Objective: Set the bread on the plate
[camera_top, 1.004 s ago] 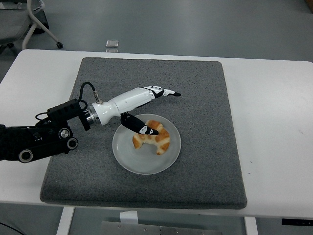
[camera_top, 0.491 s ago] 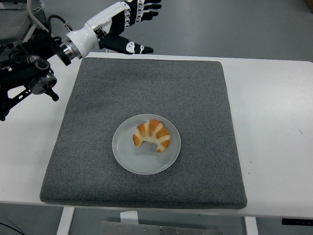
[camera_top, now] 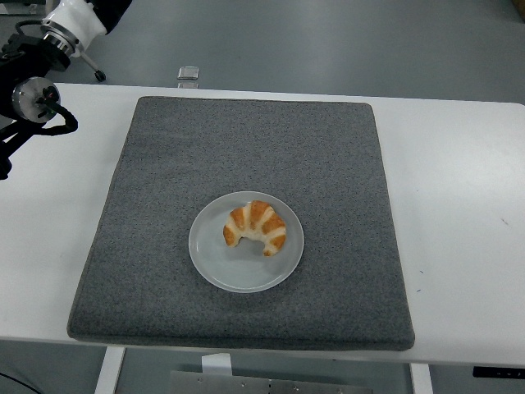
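A golden croissant (camera_top: 256,228) lies curled on the pale round plate (camera_top: 232,273), near the middle of the grey mat (camera_top: 328,164). Nothing touches the bread. My left arm (camera_top: 37,70) is raised at the top left corner of the head view; only its black forearm and white wrist show, and the hand itself is cut off by the picture's edge. The right arm does not show anywhere.
The grey mat covers most of the white table (camera_top: 459,189). A small grey object (camera_top: 189,74) lies on the floor just beyond the table's far edge. A chair's wheeled leg (camera_top: 92,70) shows at the top left.
My left hand lifted away from the croissant on the plate, up and to the left, and has now left the picture. The croissant stays where it was.
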Action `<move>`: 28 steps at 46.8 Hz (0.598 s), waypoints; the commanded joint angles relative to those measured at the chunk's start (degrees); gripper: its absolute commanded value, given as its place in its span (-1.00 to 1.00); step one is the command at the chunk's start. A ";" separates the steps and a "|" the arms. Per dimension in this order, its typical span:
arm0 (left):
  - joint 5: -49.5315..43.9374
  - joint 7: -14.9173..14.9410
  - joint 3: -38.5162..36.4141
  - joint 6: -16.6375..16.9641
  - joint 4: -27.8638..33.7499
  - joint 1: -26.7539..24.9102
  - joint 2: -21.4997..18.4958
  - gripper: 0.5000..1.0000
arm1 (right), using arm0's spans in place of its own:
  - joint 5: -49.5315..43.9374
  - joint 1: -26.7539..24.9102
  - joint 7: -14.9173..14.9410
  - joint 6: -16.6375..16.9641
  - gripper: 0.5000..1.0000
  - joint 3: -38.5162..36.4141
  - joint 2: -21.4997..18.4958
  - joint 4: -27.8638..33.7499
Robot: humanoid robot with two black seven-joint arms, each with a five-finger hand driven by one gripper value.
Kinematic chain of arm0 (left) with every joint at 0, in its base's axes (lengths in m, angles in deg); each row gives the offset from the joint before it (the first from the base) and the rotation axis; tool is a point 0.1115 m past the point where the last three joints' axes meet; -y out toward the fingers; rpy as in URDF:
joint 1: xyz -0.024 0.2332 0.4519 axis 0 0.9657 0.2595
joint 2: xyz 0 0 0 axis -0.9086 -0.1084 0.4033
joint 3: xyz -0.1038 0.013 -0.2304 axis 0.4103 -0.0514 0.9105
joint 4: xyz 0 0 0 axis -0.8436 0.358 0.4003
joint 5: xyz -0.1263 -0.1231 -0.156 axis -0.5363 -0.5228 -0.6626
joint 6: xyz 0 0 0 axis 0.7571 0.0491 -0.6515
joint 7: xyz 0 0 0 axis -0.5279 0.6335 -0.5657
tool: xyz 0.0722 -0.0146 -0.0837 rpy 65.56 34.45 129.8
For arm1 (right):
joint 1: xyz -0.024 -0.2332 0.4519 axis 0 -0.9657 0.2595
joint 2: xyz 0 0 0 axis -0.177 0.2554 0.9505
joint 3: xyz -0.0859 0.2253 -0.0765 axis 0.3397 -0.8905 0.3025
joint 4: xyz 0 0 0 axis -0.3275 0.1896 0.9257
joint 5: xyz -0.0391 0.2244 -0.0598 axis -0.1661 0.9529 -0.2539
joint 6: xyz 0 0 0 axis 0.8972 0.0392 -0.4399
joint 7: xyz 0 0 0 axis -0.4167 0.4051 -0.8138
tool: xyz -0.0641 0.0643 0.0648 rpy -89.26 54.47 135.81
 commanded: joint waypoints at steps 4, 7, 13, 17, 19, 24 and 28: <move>-2.63 0.53 -0.05 -0.50 -2.20 2.12 2.07 0.93 | 0.00 0.00 0.00 0.00 0.72 0.00 0.00 0.03; -3.07 0.80 -0.05 -0.50 -2.20 2.74 2.16 0.93 | 0.00 0.00 0.00 0.00 0.72 0.00 0.00 0.03; -5.87 3.78 -0.05 -0.50 -2.20 3.18 2.16 0.91 | 0.00 0.00 0.00 0.00 0.72 0.00 0.00 0.03; -8.07 5.89 -0.14 -0.50 -2.20 3.18 2.16 0.91 | 0.00 -0.08 0.00 0.00 0.72 0.00 0.00 0.03; -8.52 6.16 -0.23 -0.59 -2.11 3.27 2.16 0.92 | 0.00 -0.08 0.00 0.00 0.72 0.00 0.00 -0.06; -7.90 5.98 -0.40 -0.68 -2.02 4.49 2.25 0.93 | 0.00 -0.08 0.00 0.00 0.72 0.00 0.00 0.03; -7.64 5.63 -0.14 -0.77 -2.37 6.16 3.83 0.94 | 0.00 0.00 0.00 0.00 0.72 0.00 0.00 0.03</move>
